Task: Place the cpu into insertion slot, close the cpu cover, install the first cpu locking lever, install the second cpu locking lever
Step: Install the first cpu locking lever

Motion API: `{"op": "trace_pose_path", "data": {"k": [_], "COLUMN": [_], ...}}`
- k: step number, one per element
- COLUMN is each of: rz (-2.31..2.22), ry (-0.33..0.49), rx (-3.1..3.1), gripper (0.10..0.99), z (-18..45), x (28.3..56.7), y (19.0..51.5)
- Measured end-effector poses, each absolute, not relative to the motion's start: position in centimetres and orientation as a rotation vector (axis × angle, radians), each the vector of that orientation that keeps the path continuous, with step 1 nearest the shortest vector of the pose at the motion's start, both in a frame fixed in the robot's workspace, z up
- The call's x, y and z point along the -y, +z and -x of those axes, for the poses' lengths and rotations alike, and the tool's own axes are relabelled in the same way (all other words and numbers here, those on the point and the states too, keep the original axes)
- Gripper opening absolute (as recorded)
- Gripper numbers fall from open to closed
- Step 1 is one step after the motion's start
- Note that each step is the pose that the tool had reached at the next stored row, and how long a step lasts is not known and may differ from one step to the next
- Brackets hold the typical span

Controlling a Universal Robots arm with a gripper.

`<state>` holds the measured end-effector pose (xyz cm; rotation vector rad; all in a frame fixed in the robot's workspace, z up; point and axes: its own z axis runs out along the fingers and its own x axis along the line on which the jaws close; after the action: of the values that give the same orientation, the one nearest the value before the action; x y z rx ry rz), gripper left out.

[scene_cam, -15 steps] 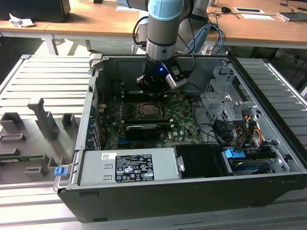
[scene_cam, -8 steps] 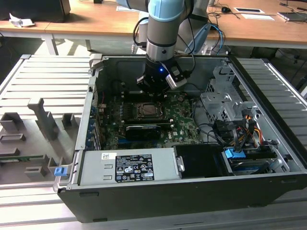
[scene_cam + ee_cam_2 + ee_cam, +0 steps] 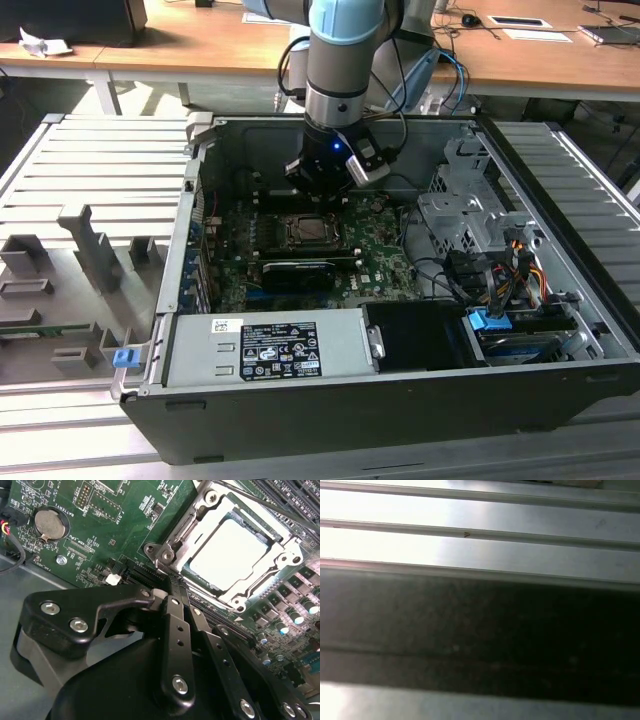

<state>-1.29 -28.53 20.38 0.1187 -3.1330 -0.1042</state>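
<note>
The arm reaches down into the open computer case (image 3: pixel 300 410), its gripper (image 3: pixel 322 180) low over the green motherboard (image 3: pixel 375 250), just beside the insertion slot (image 3: pixel 282 231) on the side farther from the long black card (image 3: pixel 298 273). In the second wrist view the gripper (image 3: pixel 174 585) has its two black fingers (image 3: pixel 176 630) drawn together with nothing between them, the tips right at the socket's metal edge, though I cannot tell if they touch it. The cpu (image 3: pixel 230 550) lies seated in the socket, its pale metal top showing through the window of the cpu cover (image 3: pixel 197 522), which lies flat over it. A thin metal rod (image 3: pixel 280 510) runs along the far side of the socket; whether it is latched I cannot tell. Small white lettering dots the board around a round coin battery (image 3: pixel 50 522). A black sticker (image 3: pixel 265 350) crowded with white print sits on the grey power supply box at the front of the case. The first wrist view faces ribbed grey metal (image 3: pixel 480 540).
</note>
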Motion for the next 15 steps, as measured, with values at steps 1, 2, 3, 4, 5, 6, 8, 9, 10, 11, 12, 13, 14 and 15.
{"op": "trace_pose_path", "data": {"k": [1,2,3,4,5,6,8,9,10,11,12,13,14,15], "rz": [-0.119,-0.118,-0.118,-0.118,-0.119,-0.118,-0.118,-0.119,-0.118,-0.119,-0.118,-0.119,-0.119,-0.119], "ry": [-0.103,-0.103,-0.103,-0.103,-0.103,-0.103,-0.103,-0.102,-0.102,-0.102,-0.103,-0.106,-0.108,-0.109], "rx": [3.133,3.133,3.133,3.133,3.133,3.133,3.133,3.133,3.133,3.133,3.133,3.133,3.133,3.133], "gripper": [0.106,0.106,0.106,0.106,0.106,0.106,0.106,0.106,0.106,0.106,0.106,0.106,0.106,0.106], "z": [1.29,1.29,1.29,1.29,1.28,1.28,1.28,1.28,1.29,1.29,1.28,1.28,1.28,1.28], "x": [28.54,28.54,28.55,28.56,28.57,28.57,28.58,28.59,28.60,28.60,28.59,28.60,28.59,28.59], "y": [20.36,20.35,20.33,20.30,20.27,20.24,20.17,20.12,20.10,20.10,20.08,20.09,20.08,20.10]}}
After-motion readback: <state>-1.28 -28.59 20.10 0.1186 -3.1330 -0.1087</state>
